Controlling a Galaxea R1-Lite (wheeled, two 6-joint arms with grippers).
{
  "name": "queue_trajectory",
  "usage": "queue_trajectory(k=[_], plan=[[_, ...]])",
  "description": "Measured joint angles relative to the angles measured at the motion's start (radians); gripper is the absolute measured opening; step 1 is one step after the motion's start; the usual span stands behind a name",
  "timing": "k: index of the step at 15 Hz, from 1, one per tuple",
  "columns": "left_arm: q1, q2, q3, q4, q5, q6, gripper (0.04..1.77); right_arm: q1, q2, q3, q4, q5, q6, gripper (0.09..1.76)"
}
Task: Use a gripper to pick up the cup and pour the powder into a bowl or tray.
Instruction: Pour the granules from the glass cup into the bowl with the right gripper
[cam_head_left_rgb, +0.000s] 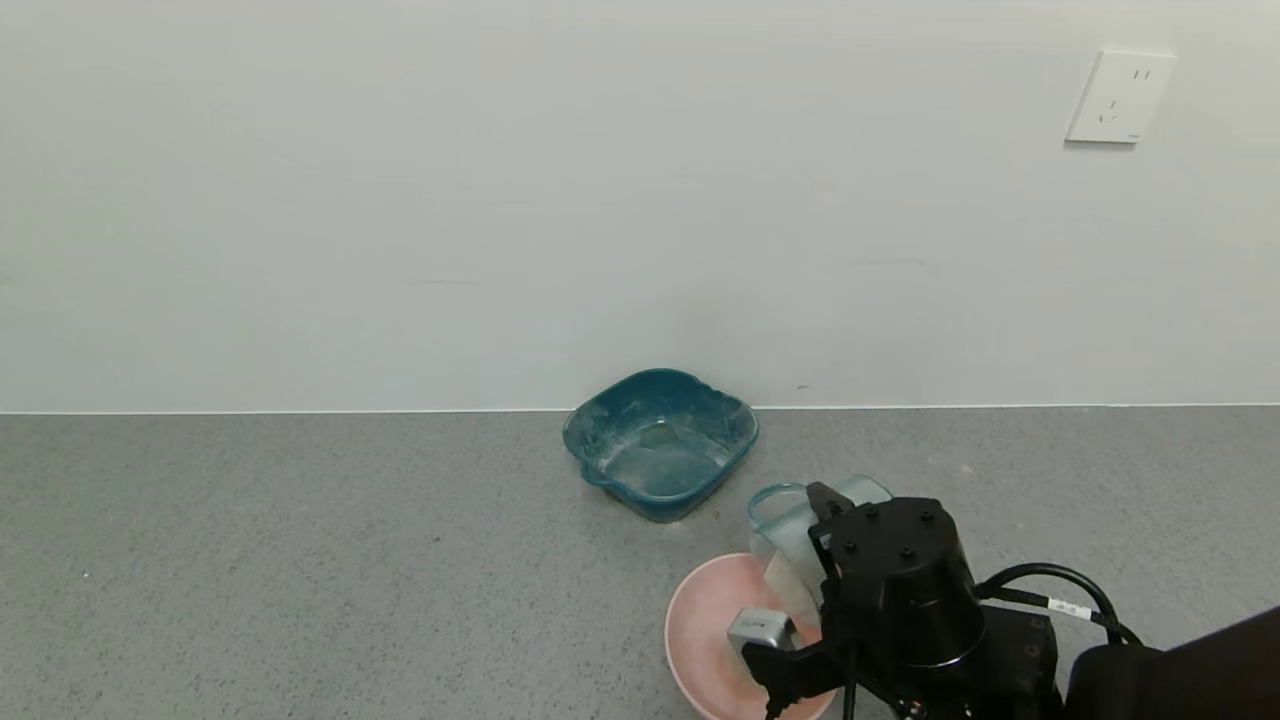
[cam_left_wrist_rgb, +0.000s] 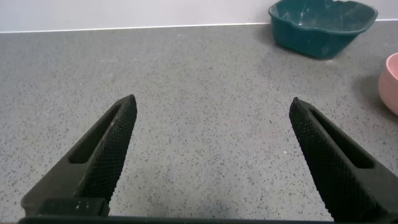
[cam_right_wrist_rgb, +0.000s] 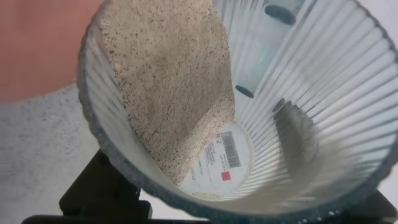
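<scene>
My right gripper (cam_head_left_rgb: 815, 560) is shut on the ribbed translucent cup (cam_head_left_rgb: 790, 530) and holds it tilted over the pink bowl (cam_head_left_rgb: 700, 620) at the table's front. In the right wrist view the cup (cam_right_wrist_rgb: 298, 93) fills the picture. The beige powder (cam_right_wrist_rgb: 168, 81) lies slid along its lower wall toward the rim, with a barcode label showing through the bottom. A patch of the pink bowl (cam_right_wrist_rgb: 37, 43) shows beyond the rim. My left gripper (cam_left_wrist_rgb: 211, 102) is open and empty over bare table, away from the cup.
A dark teal squarish basin (cam_head_left_rgb: 660, 440) with white dusty residue stands by the wall behind the bowl; it also shows in the left wrist view (cam_left_wrist_rgb: 320, 25). The grey speckled table (cam_head_left_rgb: 300, 560) stretches to the left. A wall socket (cam_head_left_rgb: 1120, 97) is at upper right.
</scene>
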Motion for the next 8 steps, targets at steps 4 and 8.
queue_trajectory(k=[4,8], plan=[[0.0,0.0,0.0,0.0,0.0,0.0,1.76,0.005,-0.011,0.031,-0.008,0.001,0.169,1.35],[0.0,0.0,0.0,0.0,0.0,0.0,1.76,0.005,-0.033,0.086,-0.025,0.001,0.33,1.35]])
